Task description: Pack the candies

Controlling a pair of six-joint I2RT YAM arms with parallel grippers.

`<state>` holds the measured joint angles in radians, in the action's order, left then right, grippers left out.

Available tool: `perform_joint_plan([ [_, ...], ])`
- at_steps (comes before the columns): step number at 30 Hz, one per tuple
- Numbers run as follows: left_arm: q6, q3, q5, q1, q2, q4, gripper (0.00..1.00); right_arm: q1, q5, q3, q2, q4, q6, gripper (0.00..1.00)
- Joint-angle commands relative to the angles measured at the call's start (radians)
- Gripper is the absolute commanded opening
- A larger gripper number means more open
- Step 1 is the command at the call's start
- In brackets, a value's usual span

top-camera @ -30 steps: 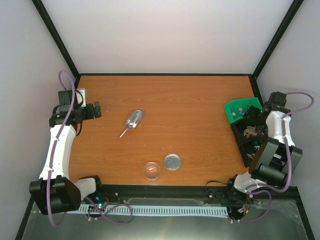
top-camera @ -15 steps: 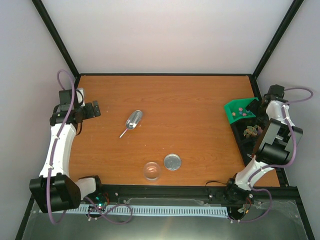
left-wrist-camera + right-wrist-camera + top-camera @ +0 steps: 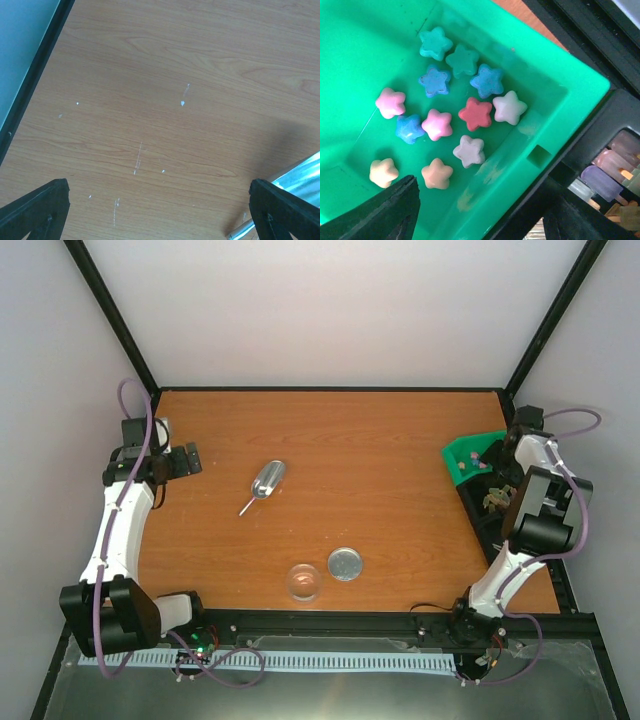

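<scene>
My left claw [image 3: 157, 202] hangs spread over the tabletop [image 3: 175, 75], a shiny scoop [image 3: 300, 172] cut off at the view's edge. My right claw [image 3: 482, 200] stands spread astride a wall of the green bin [image 3: 350, 60]; whether it touches, I cannot tell. The candies [image 3: 445, 125] lie loose inside that bin.

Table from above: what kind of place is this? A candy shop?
Probably a robot test booth, not a shop: plain white walls box in one wooden table, robot arms stand at its edge, and the candies sit in a tray.
</scene>
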<state>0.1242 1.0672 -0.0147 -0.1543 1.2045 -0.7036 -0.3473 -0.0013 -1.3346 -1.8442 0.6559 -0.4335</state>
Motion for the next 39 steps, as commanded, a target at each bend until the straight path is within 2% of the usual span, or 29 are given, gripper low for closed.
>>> perform_joint_plan([
  [1,0.026,0.039,0.033,0.006,-0.006,0.003,1.0,0.054,0.044,-0.032,-0.026,-0.022,0.007,0.65],
  [7,0.023,0.038,0.052,0.006,-0.015,-0.005,1.0,0.124,0.084,-0.033,-0.026,-0.033,0.015,0.6],
  [13,0.011,0.032,0.061,0.006,-0.028,-0.006,1.0,0.215,0.084,-0.032,-0.024,-0.042,0.038,0.59],
  [22,-0.014,0.036,0.055,0.006,-0.023,-0.028,1.0,0.44,0.07,-0.061,-0.02,-0.098,0.092,0.57],
  [33,-0.064,0.04,0.036,0.006,-0.017,-0.059,1.0,0.712,0.012,-0.06,-0.036,-0.181,0.249,0.56],
  [39,-0.14,0.037,-0.071,0.006,-0.009,-0.079,1.0,0.831,-0.024,-0.058,-0.029,-0.211,0.408,0.57],
])
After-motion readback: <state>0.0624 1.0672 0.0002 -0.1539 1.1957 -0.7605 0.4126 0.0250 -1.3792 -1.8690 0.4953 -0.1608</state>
